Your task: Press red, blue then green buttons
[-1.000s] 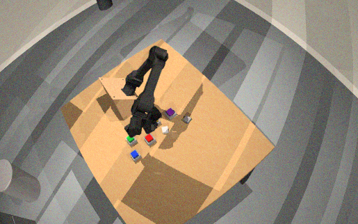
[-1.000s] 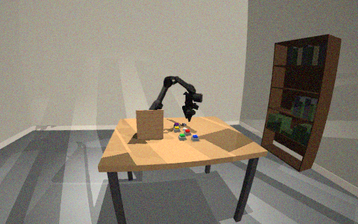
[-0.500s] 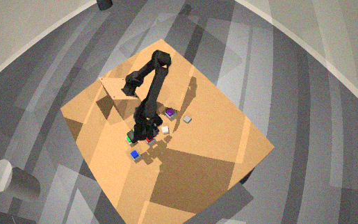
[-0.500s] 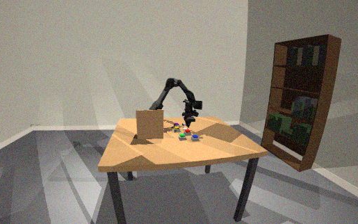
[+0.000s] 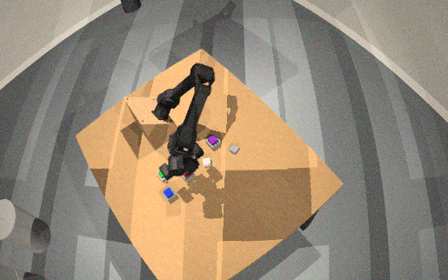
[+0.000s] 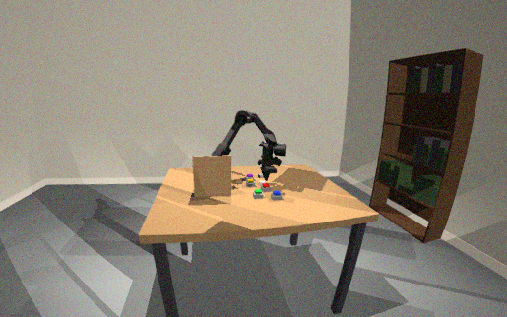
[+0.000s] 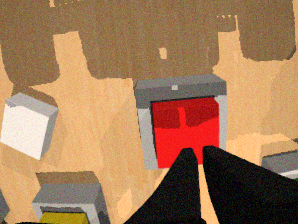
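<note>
The red button [image 5: 187, 176] [image 6: 265, 186] [image 7: 186, 142] sits in a grey housing, partly covered by the arm in the top view. My gripper [image 6: 267, 178] [image 7: 197, 156] is shut and empty, pointing down just above the red button; its fingertips overlap the cap's near edge in the wrist view. Contact does not show. The blue button [image 5: 169, 192] [image 6: 277, 193] stands clear of the arm. The green button [image 5: 161, 174] [image 6: 258, 192] is partly hidden by the arm in the top view; only a housing corner shows at the wrist view's right edge.
A yellow button [image 6: 250, 181] [image 7: 65, 218] and a purple button [image 5: 212, 140] [image 6: 250, 175] stand behind the red one. A white block [image 5: 207, 162] [image 7: 25, 126] lies near the red button, a grey block [image 5: 234, 149] farther off. An upright wooden panel [image 6: 213, 176] stands near the arm's base.
</note>
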### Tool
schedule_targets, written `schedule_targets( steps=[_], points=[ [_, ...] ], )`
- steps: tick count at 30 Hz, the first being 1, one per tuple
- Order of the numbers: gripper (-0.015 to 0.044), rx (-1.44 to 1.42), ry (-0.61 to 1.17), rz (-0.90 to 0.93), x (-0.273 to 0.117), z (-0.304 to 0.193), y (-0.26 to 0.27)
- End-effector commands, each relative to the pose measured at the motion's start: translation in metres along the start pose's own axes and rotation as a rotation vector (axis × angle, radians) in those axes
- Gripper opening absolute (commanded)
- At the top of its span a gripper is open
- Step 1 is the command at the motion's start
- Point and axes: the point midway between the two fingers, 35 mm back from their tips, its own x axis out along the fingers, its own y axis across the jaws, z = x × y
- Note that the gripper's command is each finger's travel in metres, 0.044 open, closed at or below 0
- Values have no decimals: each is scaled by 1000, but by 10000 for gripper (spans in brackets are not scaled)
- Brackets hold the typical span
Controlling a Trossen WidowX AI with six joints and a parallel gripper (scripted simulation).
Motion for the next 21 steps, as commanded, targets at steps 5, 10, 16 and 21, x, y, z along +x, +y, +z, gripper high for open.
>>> schedule_targets(
  steps=[5, 10, 16, 21],
  points=[
    [20, 6, 1, 4, 14, 0, 1],
    [20, 6, 1, 5, 22, -1, 1],
    [20, 6, 1, 6, 31, -1, 1],
    [20, 6, 1, 6, 31, -1, 1]
  ],
)
